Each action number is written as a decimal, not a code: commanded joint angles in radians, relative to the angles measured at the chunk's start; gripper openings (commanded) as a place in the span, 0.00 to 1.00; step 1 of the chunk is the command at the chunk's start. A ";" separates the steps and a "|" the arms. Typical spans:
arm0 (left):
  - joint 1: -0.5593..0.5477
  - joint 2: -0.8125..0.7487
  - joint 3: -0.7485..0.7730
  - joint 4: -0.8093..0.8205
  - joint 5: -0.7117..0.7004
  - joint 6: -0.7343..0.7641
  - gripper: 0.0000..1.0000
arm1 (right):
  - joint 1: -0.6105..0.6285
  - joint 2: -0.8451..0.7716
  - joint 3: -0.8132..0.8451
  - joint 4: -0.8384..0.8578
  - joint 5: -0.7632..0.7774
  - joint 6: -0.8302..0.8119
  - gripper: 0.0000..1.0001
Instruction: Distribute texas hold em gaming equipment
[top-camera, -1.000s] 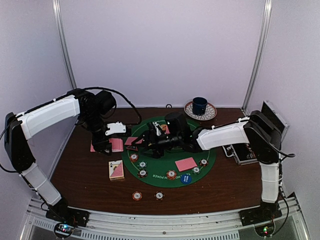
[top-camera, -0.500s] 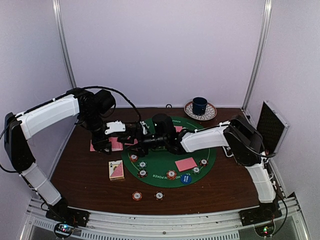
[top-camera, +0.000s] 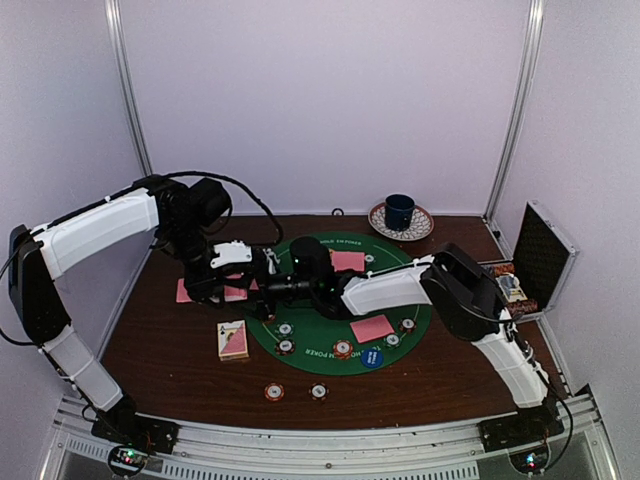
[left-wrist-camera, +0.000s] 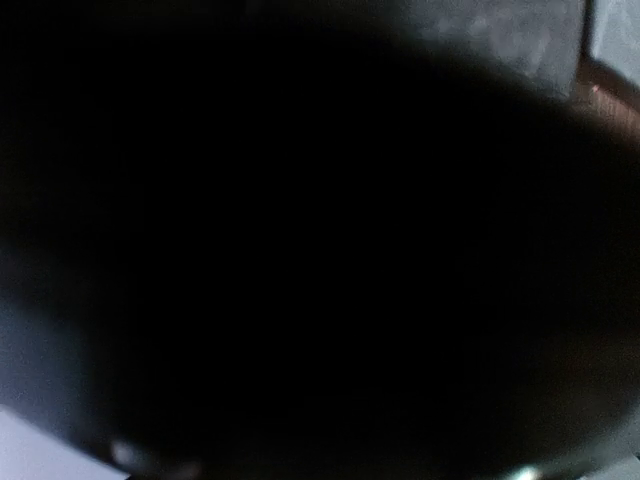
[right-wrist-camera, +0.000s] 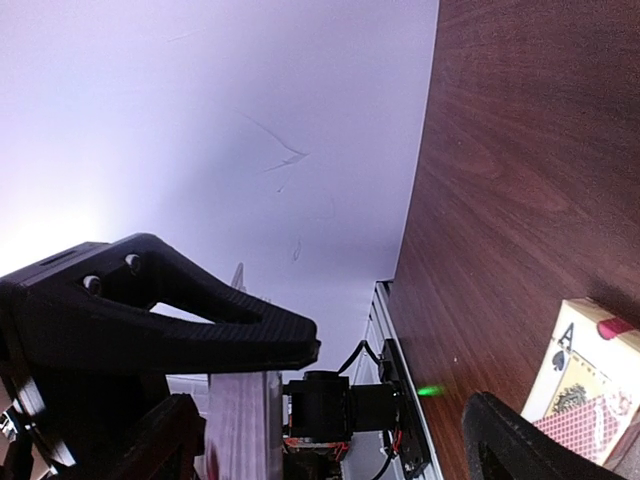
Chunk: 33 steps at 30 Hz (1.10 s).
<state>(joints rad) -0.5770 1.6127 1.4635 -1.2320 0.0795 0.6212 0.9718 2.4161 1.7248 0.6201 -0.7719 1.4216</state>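
My left gripper (top-camera: 214, 288) hangs over the table's left side, shut on a stack of pink-backed cards (top-camera: 185, 292) that sticks out on both sides of it. Its wrist view is black. My right gripper (top-camera: 263, 285) (right-wrist-camera: 395, 385) reaches across the green mat (top-camera: 315, 322) and stands open just beside the left one, nothing between its fingers. More pink cards (top-camera: 348, 261) (top-camera: 372, 328) lie on the mat. Striped chips (top-camera: 343, 350) ring its near edge, and two chips (top-camera: 274, 392) sit on the wood. A blue button disc (top-camera: 372, 357) lies beside them.
A card box (top-camera: 233, 340) (right-wrist-camera: 590, 385) lies left of the mat. The blue mug (top-camera: 400, 211) on its saucer stands at the back. The silver-edged case (top-camera: 530, 268) sits open at the right edge. The table's left rail (right-wrist-camera: 385, 330) is close.
The right arm has stretched left across the mat up to the left gripper, its jaws opening wider. The left arm has stayed put.
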 joint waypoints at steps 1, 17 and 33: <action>-0.001 -0.001 0.027 0.003 0.012 -0.006 0.00 | 0.015 0.040 0.059 0.152 -0.017 0.082 0.97; -0.001 0.009 0.031 -0.013 0.009 -0.002 0.00 | 0.034 0.129 0.204 -0.030 -0.090 -0.021 0.96; -0.001 -0.003 0.021 -0.016 -0.002 0.002 0.00 | -0.002 0.067 0.078 -0.189 -0.061 -0.159 0.86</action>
<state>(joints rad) -0.5777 1.6291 1.4662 -1.2591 0.0822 0.6197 0.9833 2.5080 1.8862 0.5064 -0.8547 1.3018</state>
